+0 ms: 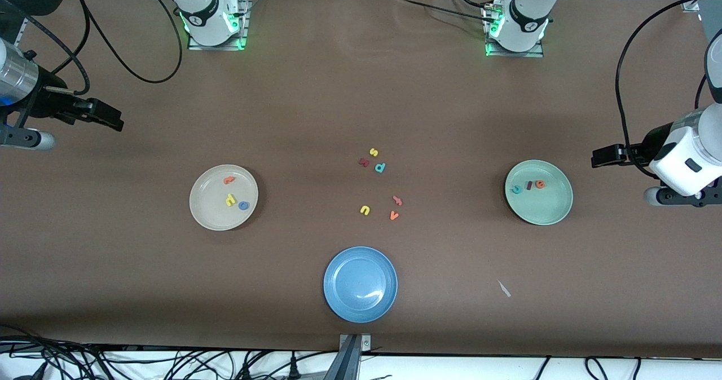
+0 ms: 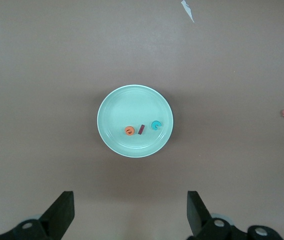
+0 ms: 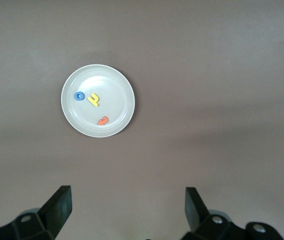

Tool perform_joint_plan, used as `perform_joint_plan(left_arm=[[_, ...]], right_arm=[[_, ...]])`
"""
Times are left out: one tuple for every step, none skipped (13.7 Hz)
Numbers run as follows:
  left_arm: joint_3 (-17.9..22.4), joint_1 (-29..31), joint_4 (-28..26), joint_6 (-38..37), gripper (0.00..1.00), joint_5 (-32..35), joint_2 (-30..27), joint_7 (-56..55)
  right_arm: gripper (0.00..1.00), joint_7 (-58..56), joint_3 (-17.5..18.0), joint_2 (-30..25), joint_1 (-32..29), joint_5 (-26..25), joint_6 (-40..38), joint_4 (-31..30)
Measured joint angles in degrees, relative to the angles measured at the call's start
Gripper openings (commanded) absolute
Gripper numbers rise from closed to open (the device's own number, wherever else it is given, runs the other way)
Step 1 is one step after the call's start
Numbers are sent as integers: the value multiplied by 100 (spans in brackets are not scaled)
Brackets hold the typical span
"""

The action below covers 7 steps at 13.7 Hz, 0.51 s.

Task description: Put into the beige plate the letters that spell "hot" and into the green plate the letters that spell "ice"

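My right gripper (image 1: 115,122) hangs wide and empty near the beige plate (image 1: 204,213), which holds yellow h (image 1: 230,200), blue o (image 1: 243,205), orange t (image 1: 228,180); the green plate (image 1: 550,213) carries teal c (image 1: 515,189), red i (image 1: 528,185), orange e (image 1: 540,184) beside my left gripper (image 1: 599,158), also spread, empty.

Even overhead light, soft shadows, little glare.

The brown table (image 1: 316,115) was lit evenly from above — no hard-edged shadows anywhere, only broad dim bands across it in the front view and under both wrist cameras. The blue plate (image 1: 360,284) carried a small white glint on its inner face; the beige plate (image 1: 224,197) and the green plate (image 1: 538,192) showed a faint sheen at most. Green indicator lights glowed at the two arm bases. Both wrist views were softer and greyer than the front view — the near black fingers (image 2: 61,212) at their edge looked slightly blurred, while the small letters stayed readable by colour.
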Motion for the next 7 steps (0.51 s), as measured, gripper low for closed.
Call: perform_joint_plan(left_arm=[[0,2,0,-3,99,0,0,24],[0,4,-2,-5,99,0,0,36],[0,4,-4,-6,99,0,0,42],[1,4,-5,-9,99,0,0,46],[1,4,-6,-10,99,0,0,51],[1,4,-7,-11,99,0,0,55],[1,4,-7,-12,99,0,0,59]], right_arm=[[100,0,0,0,0,0,1,0],[100,0,0,0,0,0,2,0],[100,0,0,1,0,0,2,0],[100,0,0,3,0,0,2,0],[100,0,0,9,0,0,2,0],[100,0,0,17,0,0,2,0],[100,0,0,23,0,0,2,0]])
